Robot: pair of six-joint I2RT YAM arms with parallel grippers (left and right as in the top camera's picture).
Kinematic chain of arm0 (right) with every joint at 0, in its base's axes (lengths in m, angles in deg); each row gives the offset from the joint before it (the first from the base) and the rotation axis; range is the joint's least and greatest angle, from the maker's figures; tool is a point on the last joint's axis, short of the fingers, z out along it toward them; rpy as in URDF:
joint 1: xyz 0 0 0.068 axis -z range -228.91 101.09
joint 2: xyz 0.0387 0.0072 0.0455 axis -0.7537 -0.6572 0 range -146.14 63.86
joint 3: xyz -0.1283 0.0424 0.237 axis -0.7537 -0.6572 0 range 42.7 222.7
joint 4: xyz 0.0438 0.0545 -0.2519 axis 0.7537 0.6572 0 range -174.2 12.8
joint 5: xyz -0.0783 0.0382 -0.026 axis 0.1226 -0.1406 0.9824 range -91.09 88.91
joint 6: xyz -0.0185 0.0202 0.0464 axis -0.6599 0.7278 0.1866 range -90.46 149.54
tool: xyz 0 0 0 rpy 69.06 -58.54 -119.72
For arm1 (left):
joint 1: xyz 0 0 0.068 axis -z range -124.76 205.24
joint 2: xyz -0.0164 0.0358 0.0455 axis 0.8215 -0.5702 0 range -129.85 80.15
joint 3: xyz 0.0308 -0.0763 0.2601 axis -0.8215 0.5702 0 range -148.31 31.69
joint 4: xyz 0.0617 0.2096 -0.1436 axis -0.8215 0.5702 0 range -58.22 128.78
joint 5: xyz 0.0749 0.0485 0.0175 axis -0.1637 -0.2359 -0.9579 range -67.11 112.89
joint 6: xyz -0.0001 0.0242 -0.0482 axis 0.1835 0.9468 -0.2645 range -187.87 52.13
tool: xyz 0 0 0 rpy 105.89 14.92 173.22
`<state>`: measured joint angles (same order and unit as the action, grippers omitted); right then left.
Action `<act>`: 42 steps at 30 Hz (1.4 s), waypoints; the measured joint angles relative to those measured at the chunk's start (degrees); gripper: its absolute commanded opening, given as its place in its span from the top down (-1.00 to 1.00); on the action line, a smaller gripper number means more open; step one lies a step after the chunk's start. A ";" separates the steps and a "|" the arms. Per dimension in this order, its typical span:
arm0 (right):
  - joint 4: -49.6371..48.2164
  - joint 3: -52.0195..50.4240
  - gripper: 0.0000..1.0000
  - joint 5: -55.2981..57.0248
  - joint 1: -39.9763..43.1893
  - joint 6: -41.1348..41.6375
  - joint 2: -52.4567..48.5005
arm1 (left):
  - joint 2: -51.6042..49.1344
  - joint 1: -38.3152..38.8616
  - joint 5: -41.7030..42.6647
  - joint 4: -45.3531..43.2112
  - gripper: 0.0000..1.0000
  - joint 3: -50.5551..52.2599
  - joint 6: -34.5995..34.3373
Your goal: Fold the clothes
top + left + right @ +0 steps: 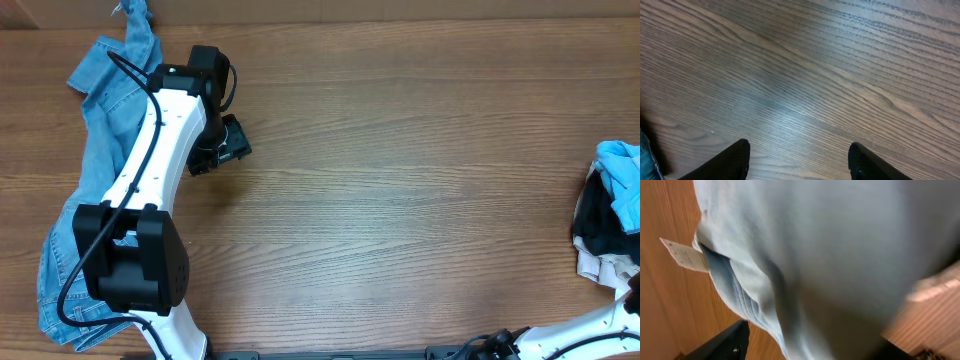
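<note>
The clothes, a light sky-blue T-shirt (pixel 622 180), lie bunched at the table's right edge on top of a small pile. In the right wrist view the same pale blue cloth (pixel 805 245) fills most of the picture, blurred, with a white tag (pixel 684 255) at its left. My right gripper (pixel 810 341) is open: its left finger (pixel 722 344) stands clear of the cloth with bare wood between, and the cloth hangs down between the jaws. My left gripper (pixel 799 159) is open over bare wood, far to the left (pixel 226 148), with nothing in it.
Denim jeans (pixel 100 130) stretch along the table's left side under and beside the left arm (pixel 150 170). Under the T-shirt sit a dark garment (pixel 592 215) and a whitish cloth (pixel 600 265). The right arm (pixel 585 325) comes in at the bottom right corner.
</note>
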<state>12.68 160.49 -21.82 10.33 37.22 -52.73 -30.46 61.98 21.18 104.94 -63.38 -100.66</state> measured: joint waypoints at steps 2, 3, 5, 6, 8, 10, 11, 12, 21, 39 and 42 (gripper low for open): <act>0.17 0.44 -0.41 0.07 1.40 0.35 1.14 | 0.00 0.00 0.00 -0.09 -0.33 0.00 0.04; 0.17 0.48 -0.44 0.11 1.95 0.50 1.97 | 0.00 0.00 0.00 -0.09 -0.33 0.00 0.13; 0.22 0.87 -0.55 0.22 2.67 0.79 4.15 | 0.02 0.00 -0.02 -0.15 -0.33 0.00 0.20; 0.17 1.42 -0.46 0.00 2.75 0.90 5.53 | 0.02 0.00 0.00 -0.20 -0.33 0.00 0.20; -0.81 2.54 0.87 -1.97 2.64 0.22 8.31 | 0.02 0.00 -0.02 -0.33 -0.33 0.00 0.20; -5.51 3.41 0.92 -9.27 2.54 -3.54 11.41 | 0.00 0.00 -0.02 -0.33 -0.33 0.00 0.22; -8.68 3.52 0.92 -14.40 2.54 -5.86 11.67 | 0.00 0.00 -0.02 -0.35 -0.33 0.00 0.20; -10.64 3.30 0.92 -18.51 2.56 -7.06 11.63 | 0.00 0.00 0.00 -0.33 -0.33 0.00 0.22; -35.54 -23.23 0.92 -31.78 2.54 -11.69 9.03 | 0.00 0.00 0.00 -0.31 -0.33 0.00 0.20; -54.14 -42.69 0.42 -50.14 3.52 -2.58 10.23 | 0.00 0.00 -0.02 -0.04 -0.33 0.00 1.60; -52.85 -37.44 0.28 -49.55 -1.66 -2.58 14.36 | 0.00 0.00 -0.04 0.04 -0.33 -0.17 1.75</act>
<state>-40.17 123.05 -71.37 8.67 34.64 -38.37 -30.46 61.98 21.13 104.99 -63.56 -98.92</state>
